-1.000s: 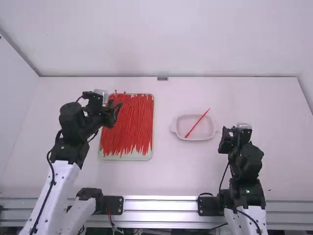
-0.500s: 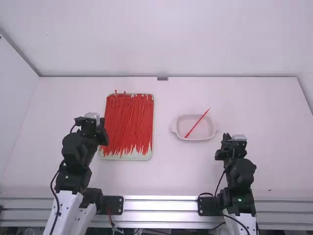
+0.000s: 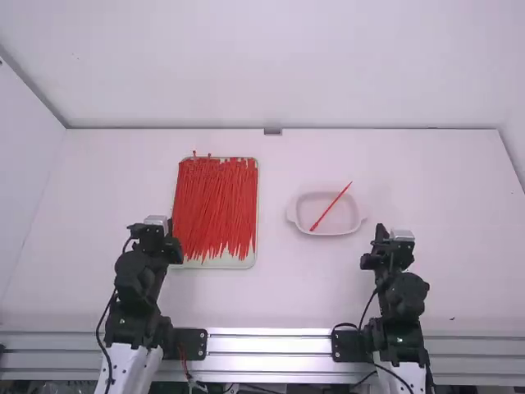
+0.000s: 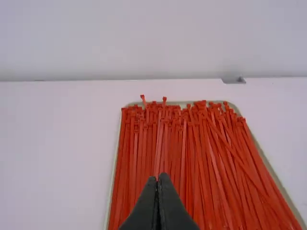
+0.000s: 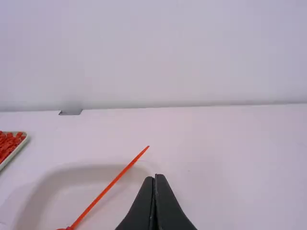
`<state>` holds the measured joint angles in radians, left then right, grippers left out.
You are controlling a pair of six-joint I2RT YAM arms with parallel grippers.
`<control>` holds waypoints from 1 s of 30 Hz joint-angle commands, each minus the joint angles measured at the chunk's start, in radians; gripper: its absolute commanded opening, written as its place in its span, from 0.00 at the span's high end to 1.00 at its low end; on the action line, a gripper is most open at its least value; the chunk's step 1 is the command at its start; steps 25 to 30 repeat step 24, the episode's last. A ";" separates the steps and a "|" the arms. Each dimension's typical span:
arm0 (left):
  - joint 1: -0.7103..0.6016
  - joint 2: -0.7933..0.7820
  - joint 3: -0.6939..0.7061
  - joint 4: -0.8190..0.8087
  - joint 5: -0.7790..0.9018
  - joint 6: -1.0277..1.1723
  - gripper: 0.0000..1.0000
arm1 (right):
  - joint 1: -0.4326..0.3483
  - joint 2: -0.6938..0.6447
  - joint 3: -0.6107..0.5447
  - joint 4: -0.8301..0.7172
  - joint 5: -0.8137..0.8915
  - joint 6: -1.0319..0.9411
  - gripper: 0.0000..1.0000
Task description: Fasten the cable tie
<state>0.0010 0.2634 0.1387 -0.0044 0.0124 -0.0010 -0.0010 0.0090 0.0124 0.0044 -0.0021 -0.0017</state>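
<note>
Both arms sit folded low by their bases. The left gripper [image 4: 158,178] is pinched together, empty, near the tray [image 3: 215,264] of cable ties [image 3: 217,209] — the right gripper [image 5: 154,178] likewise, near the dish [image 3: 354,215].

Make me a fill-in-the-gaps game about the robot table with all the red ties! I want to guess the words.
1. The pile of cable ties on the tray is coloured ____.
2. The white dish holds just ____ single tie.
3. The left gripper and the right gripper both have their fingers ____.

Missing words: red; one; shut.
</note>
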 commanded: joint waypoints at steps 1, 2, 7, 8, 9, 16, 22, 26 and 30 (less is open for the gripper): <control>-0.001 -0.039 -0.037 0.004 -0.012 0.001 1.00 | 0.001 -0.009 -0.012 -0.004 0.002 0.002 1.00; -0.001 -0.057 -0.055 0.004 -0.012 0.001 1.00 | 0.001 -0.009 -0.012 -0.004 0.002 0.002 1.00; -0.001 -0.112 -0.110 0.004 -0.012 0.001 1.00 | 0.001 -0.009 -0.012 -0.004 0.002 0.002 1.00; -0.001 -0.128 -0.126 0.004 -0.012 0.001 1.00 | 0.001 -0.009 -0.012 -0.004 0.002 0.002 1.00; -0.001 -0.141 -0.139 0.004 -0.012 0.001 1.00 | 0.001 -0.009 -0.012 -0.004 0.002 0.002 1.00; -0.001 -0.214 -0.139 0.004 -0.012 0.001 1.00 | 0.001 -0.009 -0.012 -0.004 0.002 0.002 1.00; -0.001 -0.263 -0.139 0.004 -0.012 0.001 1.00 | 0.001 -0.009 -0.012 -0.004 0.002 0.002 1.00; -0.001 -0.263 -0.139 0.004 -0.012 0.001 1.00 | 0.001 -0.009 -0.012 -0.004 0.002 0.002 1.00; -0.001 -0.263 -0.139 0.004 -0.012 0.001 1.00 | 0.001 -0.009 -0.012 -0.004 0.002 0.002 1.00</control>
